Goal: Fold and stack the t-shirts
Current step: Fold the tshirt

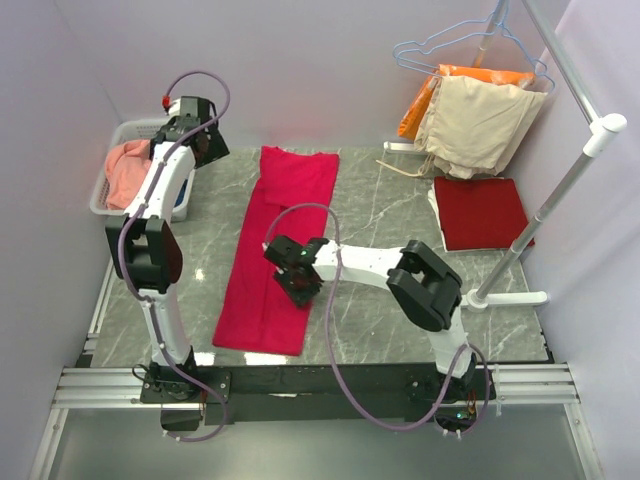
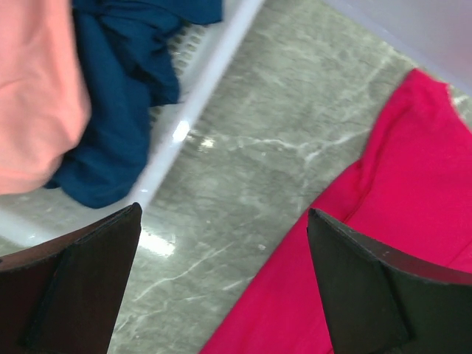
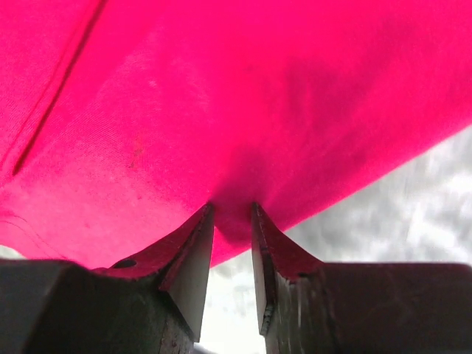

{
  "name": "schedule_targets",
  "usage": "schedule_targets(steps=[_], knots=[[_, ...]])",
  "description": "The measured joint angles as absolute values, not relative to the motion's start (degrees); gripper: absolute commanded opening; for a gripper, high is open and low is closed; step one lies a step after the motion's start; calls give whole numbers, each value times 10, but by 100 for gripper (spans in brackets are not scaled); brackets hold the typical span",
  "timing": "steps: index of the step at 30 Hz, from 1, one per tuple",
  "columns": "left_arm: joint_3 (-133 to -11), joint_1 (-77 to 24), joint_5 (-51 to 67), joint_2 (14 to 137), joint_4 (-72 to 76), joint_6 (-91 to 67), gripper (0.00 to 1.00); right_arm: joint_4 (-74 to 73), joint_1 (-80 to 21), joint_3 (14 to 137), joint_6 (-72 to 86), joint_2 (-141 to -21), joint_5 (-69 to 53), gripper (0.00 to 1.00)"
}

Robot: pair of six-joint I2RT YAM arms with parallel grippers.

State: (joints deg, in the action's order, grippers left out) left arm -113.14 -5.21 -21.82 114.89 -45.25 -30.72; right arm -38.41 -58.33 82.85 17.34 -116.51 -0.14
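Done so far: we count one finished piece, the dark red t-shirt (image 1: pixel 480 212), lying as a neat folded square on the right side of the tabletop (image 1: pixel 380 220).
In hand: the crimson t-shirt (image 1: pixel 285 195) lies mid-tabletop as a long narrow strip, so we judge its sides are already turned in and the end-to-end folds are not yet made.
Right tool (image 3: pixel 232 210): at the strip's near right edge, its jaws narrow with a pucker of crimson cloth drawn between them; we read this as a pinch on the hem.
Left tool (image 2: pixel 225 212): spread wide and holding nothing, hovering over bare tabletop between the basket (image 1: pixel 100 195) and the far end of the strip.
Waiting: the salmon-pink t-shirt (image 1: pixel 125 170) and the teal-blue t-shirt (image 2: pixel 118 125) sit crumpled together in the basket at far left, unfolded.
Left to do: by our estimate, fold the crimson strip short, set it on the dark red one, then fold and stack the two from the basket.
Progress: we put it under halfway.
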Motion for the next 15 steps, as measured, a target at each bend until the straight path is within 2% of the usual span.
schedule_targets(steps=[10,15], knots=[[-1142,-90,-191,1169,-444,-296,99,-454,-557,721,223,-1094,-30,35],[-1130,-94,-178,1173,-440,-296,99,-484,-528,713,242,-1086,-44,34]])
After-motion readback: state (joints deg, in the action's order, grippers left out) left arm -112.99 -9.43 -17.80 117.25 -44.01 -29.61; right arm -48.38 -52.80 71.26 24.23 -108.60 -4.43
